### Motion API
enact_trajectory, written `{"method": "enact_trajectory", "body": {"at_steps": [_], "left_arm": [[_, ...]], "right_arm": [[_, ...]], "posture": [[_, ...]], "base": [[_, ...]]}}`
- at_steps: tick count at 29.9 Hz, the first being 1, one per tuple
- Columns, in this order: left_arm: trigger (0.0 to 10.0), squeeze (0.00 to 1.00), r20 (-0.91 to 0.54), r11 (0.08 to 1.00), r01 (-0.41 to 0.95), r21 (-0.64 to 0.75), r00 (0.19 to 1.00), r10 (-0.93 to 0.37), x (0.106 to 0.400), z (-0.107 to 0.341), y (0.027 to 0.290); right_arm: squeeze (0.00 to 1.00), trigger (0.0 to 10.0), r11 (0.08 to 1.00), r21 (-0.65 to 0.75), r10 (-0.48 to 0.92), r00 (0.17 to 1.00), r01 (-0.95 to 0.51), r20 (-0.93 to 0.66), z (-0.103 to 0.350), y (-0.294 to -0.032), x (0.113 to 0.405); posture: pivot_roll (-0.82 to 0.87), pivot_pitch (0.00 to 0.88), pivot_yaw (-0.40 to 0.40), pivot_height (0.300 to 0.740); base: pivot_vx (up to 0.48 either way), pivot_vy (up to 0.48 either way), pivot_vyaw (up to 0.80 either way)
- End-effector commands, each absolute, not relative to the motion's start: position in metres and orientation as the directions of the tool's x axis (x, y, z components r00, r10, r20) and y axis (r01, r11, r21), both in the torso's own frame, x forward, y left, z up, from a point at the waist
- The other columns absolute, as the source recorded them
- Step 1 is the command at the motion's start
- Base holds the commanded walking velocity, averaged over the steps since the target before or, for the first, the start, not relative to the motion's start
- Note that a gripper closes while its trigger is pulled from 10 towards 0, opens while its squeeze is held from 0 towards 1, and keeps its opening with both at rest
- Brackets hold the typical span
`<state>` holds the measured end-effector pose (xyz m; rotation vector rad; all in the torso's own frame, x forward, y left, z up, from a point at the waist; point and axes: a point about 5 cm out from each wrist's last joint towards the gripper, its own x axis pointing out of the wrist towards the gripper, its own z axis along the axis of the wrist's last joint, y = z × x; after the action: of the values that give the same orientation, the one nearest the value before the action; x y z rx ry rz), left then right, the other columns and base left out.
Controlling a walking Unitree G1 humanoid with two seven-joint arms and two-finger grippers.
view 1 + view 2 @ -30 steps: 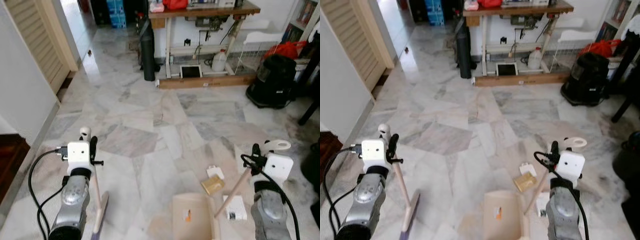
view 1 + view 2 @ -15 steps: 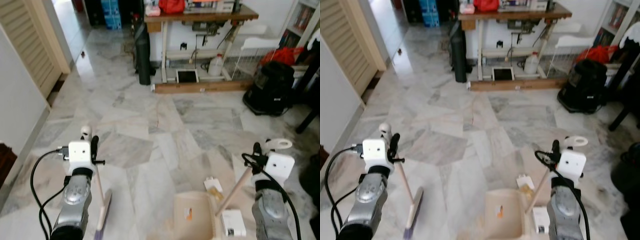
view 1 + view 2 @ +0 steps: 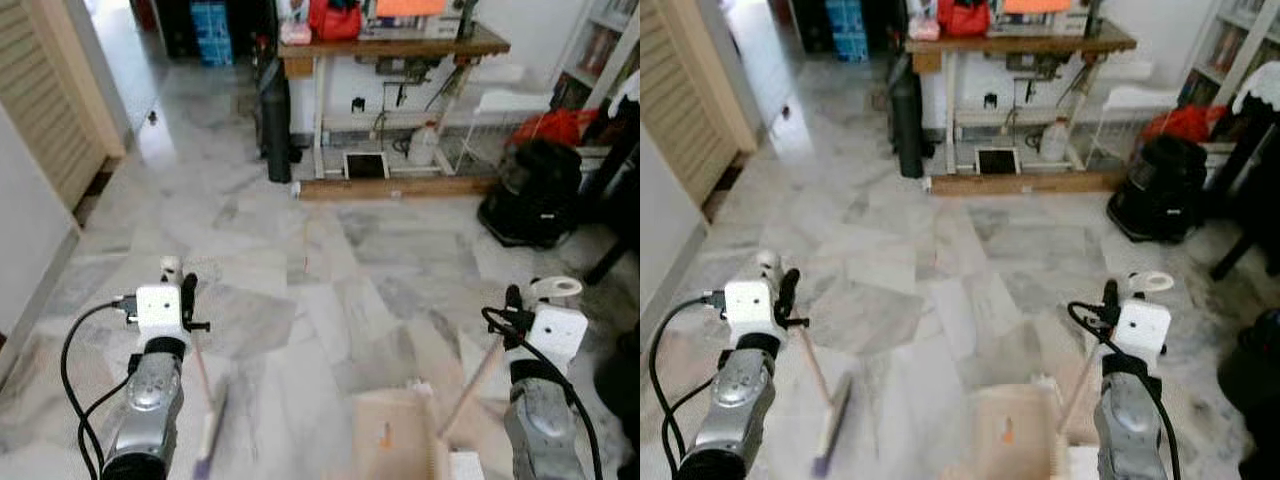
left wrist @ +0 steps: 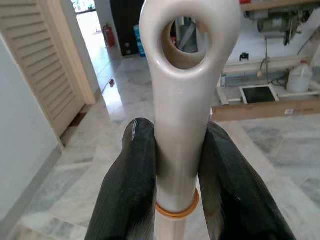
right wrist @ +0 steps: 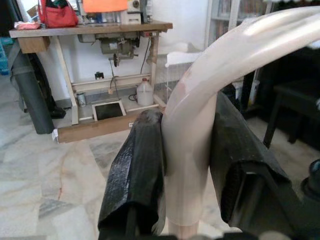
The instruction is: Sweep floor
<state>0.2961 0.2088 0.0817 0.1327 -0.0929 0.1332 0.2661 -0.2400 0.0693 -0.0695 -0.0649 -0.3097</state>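
The beige dustpan (image 3: 395, 447) lies on the marble floor (image 3: 330, 250), contents blurred. The left gripper (image 4: 175, 165) clamps the broom (image 3: 205, 420); the right gripper (image 5: 187, 165) clamps the dustpan's handle (image 3: 470, 385).

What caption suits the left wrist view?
Left gripper shut on the broom handle, above a marble floor.

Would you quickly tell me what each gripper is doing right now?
Left gripper: shut on the cream plastic broom handle.
Right gripper: shut on the cream curved dustpan handle.
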Motion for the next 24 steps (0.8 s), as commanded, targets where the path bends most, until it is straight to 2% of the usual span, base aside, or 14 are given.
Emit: {"method": "enact_trajectory", "body": {"at_steps": [1, 3, 12, 24], "left_arm": [[10.0, 0.00, 0.145, 0.985, -0.130, 0.110, 0.983, 0.113, 0.3006, 0.0916, 0.2039], [10.0, 0.00, 0.147, 0.986, -0.127, 0.109, 0.983, 0.110, 0.3013, 0.0922, 0.2033], [10.0, 0.00, 0.159, 0.987, -0.122, 0.102, 0.982, 0.105, 0.3021, 0.0937, 0.2029], [10.0, 0.00, 0.157, 0.987, -0.128, 0.095, 0.981, 0.112, 0.3034, 0.0950, 0.2033]], "right_arm": [[0.00, 10.0, 0.948, -0.065, -0.305, 0.946, 0.313, 0.109, 0.0768, -0.2438, 0.2674], [0.00, 10.0, 0.951, -0.070, -0.293, 0.950, 0.301, 0.106, 0.0757, -0.2421, 0.2674], [0.00, 10.0, 0.952, -0.068, -0.292, 0.951, 0.299, 0.099, 0.0738, -0.2419, 0.2646], [0.00, 10.0, 0.950, -0.069, -0.296, 0.950, 0.303, 0.096, 0.0746, -0.2437, 0.2663]], "posture": [[-0.08, 0.000, 0.022, 0.740], [-0.08, 0.000, 0.022, 0.740], [-0.08, 0.000, 0.029, 0.740], [-0.08, 0.000, 0.022, 0.740]], "base": [[0.356, 0.000, 0.00], [0.336, 0.000, 0.00], [0.000, 0.000, 0.00], [0.000, 0.000, -0.74]]}}
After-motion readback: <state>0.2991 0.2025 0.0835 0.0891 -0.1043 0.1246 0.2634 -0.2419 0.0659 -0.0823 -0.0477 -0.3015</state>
